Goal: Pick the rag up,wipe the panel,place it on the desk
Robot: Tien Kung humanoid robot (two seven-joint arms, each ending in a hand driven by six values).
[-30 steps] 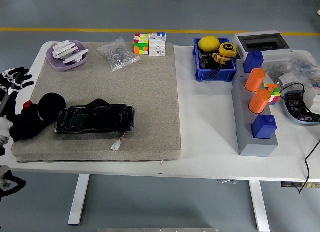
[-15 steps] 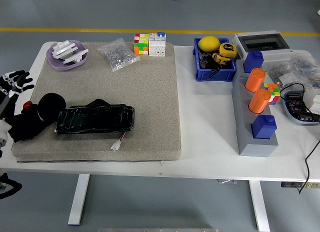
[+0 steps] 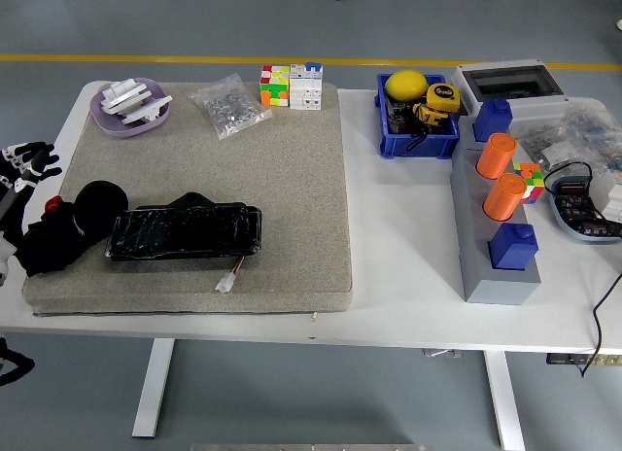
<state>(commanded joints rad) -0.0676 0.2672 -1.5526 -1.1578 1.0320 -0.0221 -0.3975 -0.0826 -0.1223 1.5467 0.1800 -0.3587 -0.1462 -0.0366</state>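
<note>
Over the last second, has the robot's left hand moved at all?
Barely. The left hand has stayed almost still near the picture's left edge, beside the black rag on the beige felt mat, which stayed put.

The left robot hand [image 3: 21,165] is cut off by the picture's left edge, so only a few black-and-white fingertips show. The black rag [image 3: 68,229] lies partly under the left end of the black panel [image 3: 185,231], and its own left side stops short of the frame edge. At the right edge, the clear bag of small parts [image 3: 581,132] and the table [image 3: 408,266] run out of view. The contents of the blue bin [image 3: 418,140] beneath the yellow ball are too crowded to tell.
</note>
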